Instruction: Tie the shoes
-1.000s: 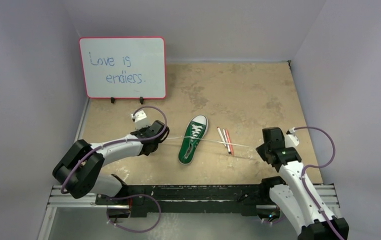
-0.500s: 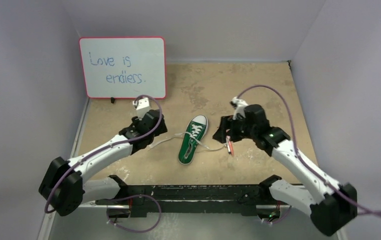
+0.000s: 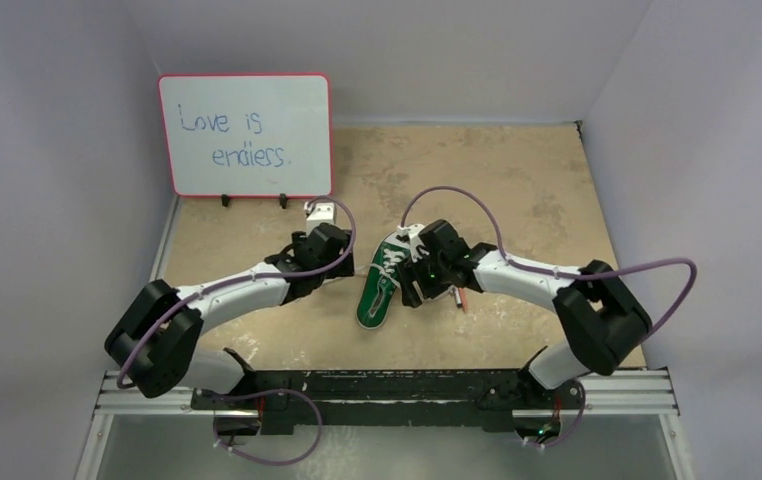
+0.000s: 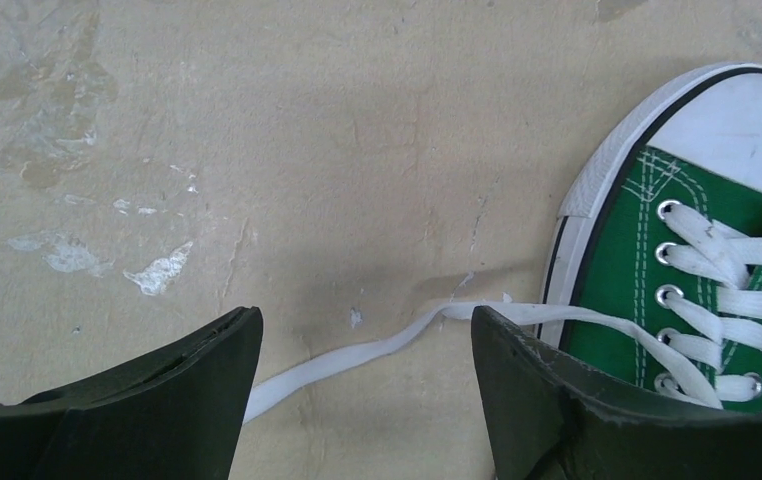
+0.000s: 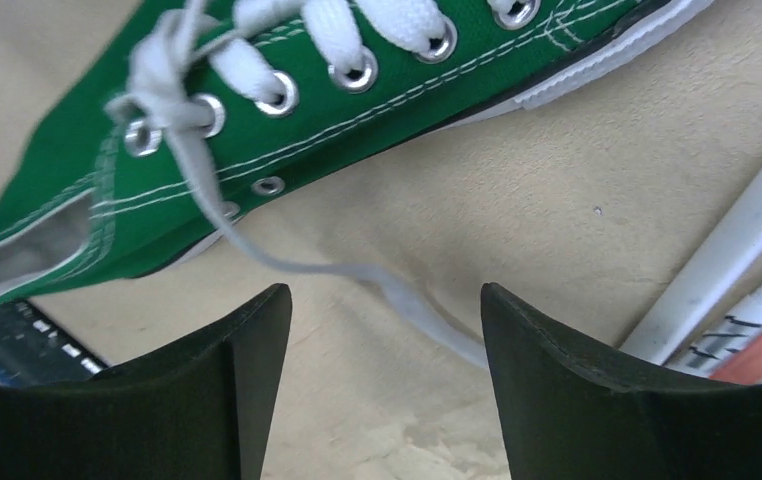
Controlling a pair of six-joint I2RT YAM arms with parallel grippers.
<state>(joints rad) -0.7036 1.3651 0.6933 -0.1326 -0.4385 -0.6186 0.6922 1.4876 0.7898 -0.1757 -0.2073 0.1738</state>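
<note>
The green shoe (image 3: 375,298) lies mid-table, its white toe cap pointing away from the arms. My left gripper (image 3: 343,272) hovers just left of it, open. In the left wrist view the gripper (image 4: 367,320) straddles a slack white lace (image 4: 377,350) that lies on the table and runs to the shoe (image 4: 697,260). My right gripper (image 3: 409,284) sits at the shoe's right side, also open. The right wrist view shows the gripper (image 5: 385,295) above the other loose lace end (image 5: 357,272), beside the shoe's eyelets (image 5: 257,130). Neither lace is gripped.
Thin red and white pens (image 3: 457,295) lie just right of the shoe, close to my right gripper, and appear again as pens (image 5: 727,290) in the right wrist view. A whiteboard (image 3: 245,135) with writing stands at the back left. Walls enclose the table.
Both grippers have opened and let go of the laces they held taut. The laces now lie slack. Both arms moved in close to the shoe, the right arm furthest.
</note>
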